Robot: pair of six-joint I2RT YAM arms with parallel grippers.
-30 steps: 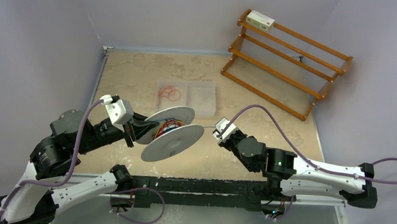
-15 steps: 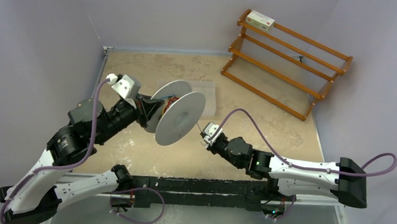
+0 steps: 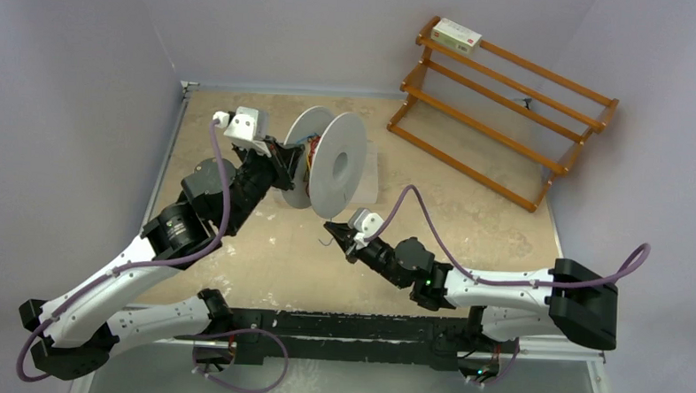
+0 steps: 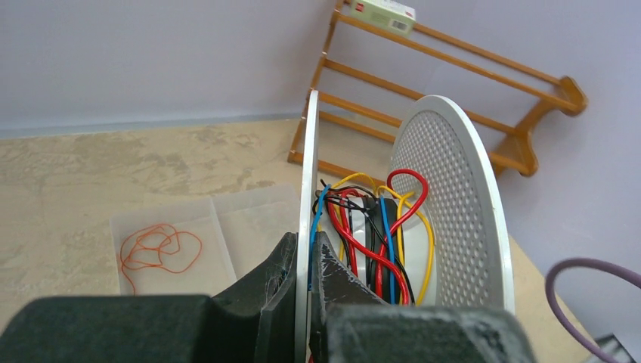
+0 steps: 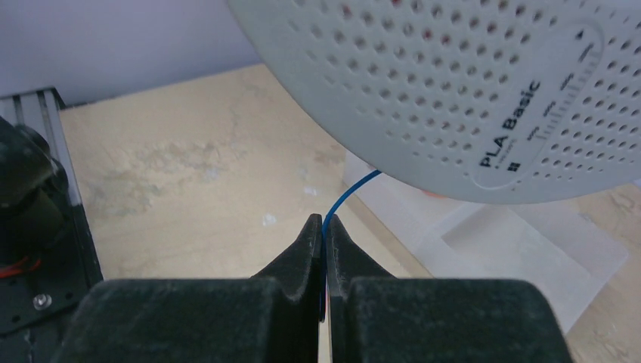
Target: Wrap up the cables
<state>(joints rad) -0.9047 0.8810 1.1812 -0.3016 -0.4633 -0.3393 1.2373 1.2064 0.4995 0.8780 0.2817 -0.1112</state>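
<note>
- Surface: beige marbled table (image 3: 467, 219) with a black mounting rail (image 3: 365, 324) along its near edge; plain lavender walls (image 3: 334, 28) close the left, far and right sides
- Far right corner: slatted wooden rack (image 3: 499, 106), set askew to the edges, with a small box (image 3: 456, 35) on its top rail
- Middle of the table, toward the far edge: clear two-compartment tray (image 4: 257, 227), largely hidden from above by the spool (image 3: 339, 165)
- Spool: white, two perforated flanges near upright, held off the surface over the tray; one flange lettered "PLA Basic"
- Left gripper (image 4: 302, 246): jaws pinched on the rim of one flange, carrying the spool
- Right gripper (image 5: 323, 227): jaws fully closed on the blue cable (image 5: 344, 198), near the table's centre, just beside the spool
- Cables (image 4: 370, 242): red, blue, yellow and black strands wound loosely between the flanges (loops uneven, one red loop standing proud)
- Blue cable curves from the right fingertips up behind the lettered flange
- One orange cable (image 4: 160, 246), a thin tangled loop, lies in the tray's left compartment, well apart from both grippers
</note>
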